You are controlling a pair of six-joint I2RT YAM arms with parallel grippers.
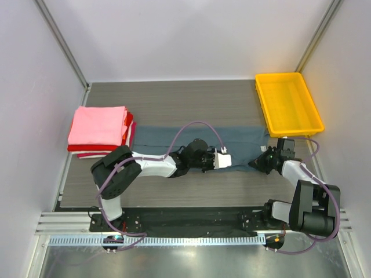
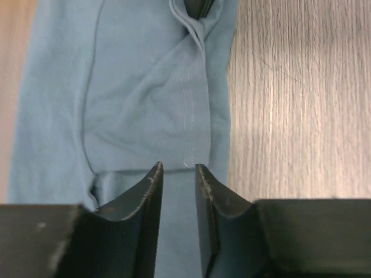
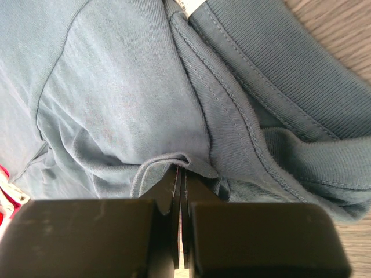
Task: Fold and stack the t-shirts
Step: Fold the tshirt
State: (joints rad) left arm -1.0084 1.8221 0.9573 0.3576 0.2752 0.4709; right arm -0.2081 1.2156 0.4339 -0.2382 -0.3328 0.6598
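Right gripper [image 3: 179,175] pinches a fold of blue-grey t-shirt [image 3: 116,87].

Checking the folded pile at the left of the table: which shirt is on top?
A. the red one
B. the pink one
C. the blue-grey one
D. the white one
B: the pink shirt covers the top of the pile, with the red shirt showing only as an edge beneath it, while the blue-grey shirt lies spread out separately to the right.
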